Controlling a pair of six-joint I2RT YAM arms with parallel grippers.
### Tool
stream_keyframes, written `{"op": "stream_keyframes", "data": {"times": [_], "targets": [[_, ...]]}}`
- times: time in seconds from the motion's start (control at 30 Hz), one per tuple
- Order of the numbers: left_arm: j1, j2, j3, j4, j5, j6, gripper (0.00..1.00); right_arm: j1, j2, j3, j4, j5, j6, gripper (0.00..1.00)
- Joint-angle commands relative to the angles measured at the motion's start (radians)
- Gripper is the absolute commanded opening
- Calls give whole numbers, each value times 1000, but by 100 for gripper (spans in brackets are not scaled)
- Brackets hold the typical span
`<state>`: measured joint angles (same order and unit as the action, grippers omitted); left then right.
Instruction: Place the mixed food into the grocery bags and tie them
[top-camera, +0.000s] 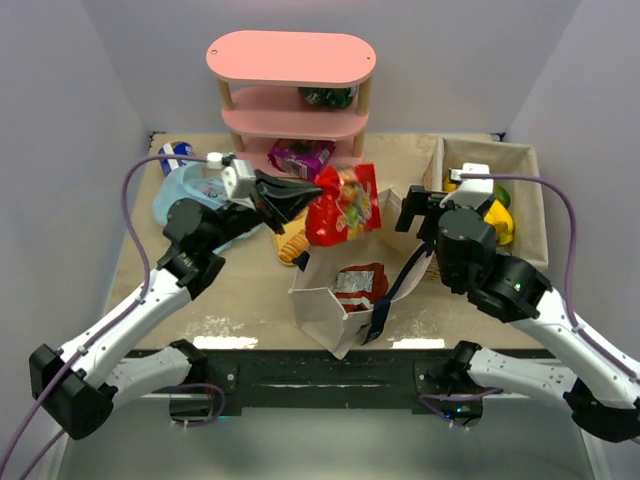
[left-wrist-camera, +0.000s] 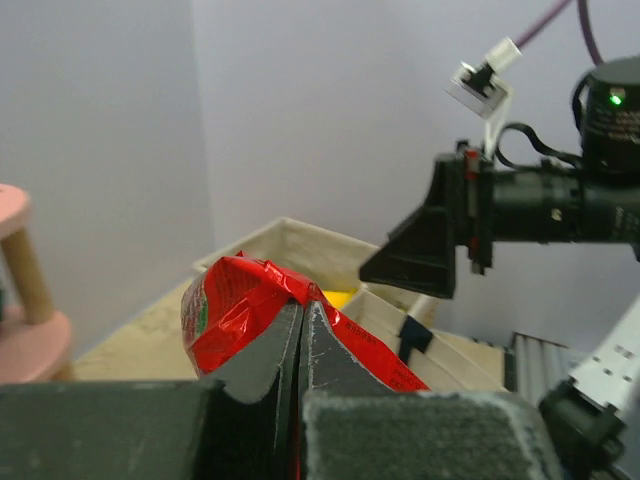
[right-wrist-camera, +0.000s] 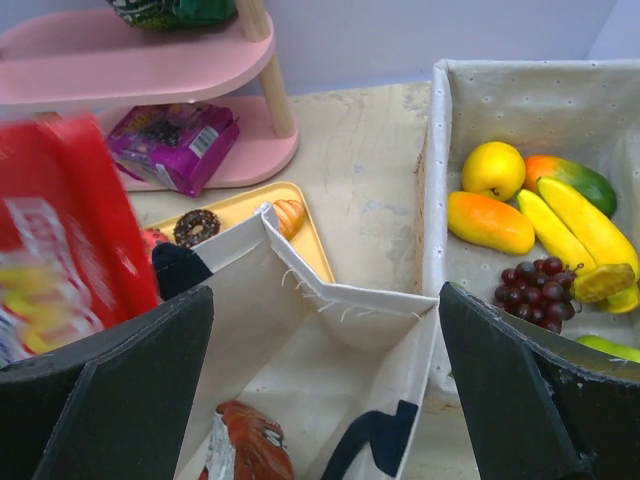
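Note:
My left gripper (top-camera: 312, 190) (left-wrist-camera: 303, 310) is shut on the top edge of a shiny red crisp bag (top-camera: 345, 205) (left-wrist-camera: 225, 305), which hangs above the far rim of a white cloth bag (top-camera: 325, 300) (right-wrist-camera: 300, 330) with dark handles. A red-and-silver packet (top-camera: 360, 283) (right-wrist-camera: 250, 445) lies inside that bag. My right gripper (top-camera: 425, 210) (right-wrist-camera: 325, 300) stands open over the bag's right side with nothing between its fingers. A light-blue plastic grocery bag (top-camera: 180, 195) lies at the left, partly hidden by my left arm.
A cloth-lined basket (top-camera: 527, 160) (right-wrist-camera: 435, 200) at the right holds bananas (right-wrist-camera: 580, 225), grapes (right-wrist-camera: 535, 285) and other fruit. A yellow tray (right-wrist-camera: 310, 240) carries a doughnut (right-wrist-camera: 195, 227). The pink shelf (top-camera: 290, 55) bears a purple packet (top-camera: 300, 157). A blue-and-white can (top-camera: 175, 152) stands far left.

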<state>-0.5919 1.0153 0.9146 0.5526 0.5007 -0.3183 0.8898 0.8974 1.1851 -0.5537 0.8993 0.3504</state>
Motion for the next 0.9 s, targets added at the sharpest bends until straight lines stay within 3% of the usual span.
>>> {"op": "stream_keyframes", "data": {"times": [0.0,0.2,0.3,0.33,0.43,0.53,0.63,0.77,0.87], "targets": [[-139,63,82,4,-8,77,0,-3,-61,-4,-41,21,53,99],[-215,131,106,-140,-57,128,0,-2,-116,-7,-94,1,88,99],[-213,120,124,-219,-94,146,39,-3,-132,-16,-101,-10,94,99],[-213,111,135,-268,-106,154,58,-3,-132,-18,-104,-11,98,99],[-213,76,159,-330,-166,195,92,-3,-118,-16,-109,-23,102,99],[-210,39,190,-406,-250,258,100,-3,-91,-12,-104,-34,101,99],[-163,23,228,-488,-350,289,100,-3,-77,-10,-100,-39,98,99],[70,32,195,-464,-393,167,100,-3,-69,-2,-94,-34,94,99],[234,63,100,-332,-432,27,100,-3,-65,-1,-83,-39,93,99]]}}
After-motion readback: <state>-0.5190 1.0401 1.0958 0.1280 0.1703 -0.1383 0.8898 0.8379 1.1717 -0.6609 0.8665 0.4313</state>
